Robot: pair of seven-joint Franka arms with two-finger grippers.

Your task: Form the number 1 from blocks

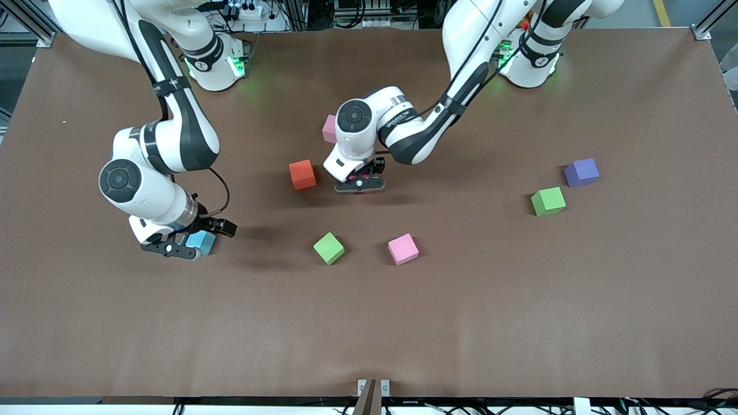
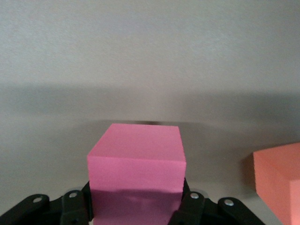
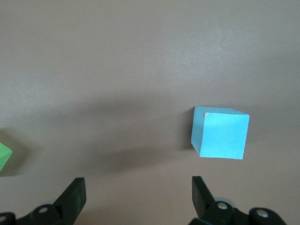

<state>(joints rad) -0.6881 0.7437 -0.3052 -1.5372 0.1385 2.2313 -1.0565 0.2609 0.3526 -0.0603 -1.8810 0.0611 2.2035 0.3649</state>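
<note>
The left gripper (image 1: 359, 183) pinches a pink block (image 2: 136, 161) low over the table (image 1: 519, 300), just beside the orange block (image 1: 302, 174). The right gripper (image 1: 173, 249), fingers spread, hovers by the light blue block (image 3: 220, 132); bare tabletop lies nearer the camera.
</note>
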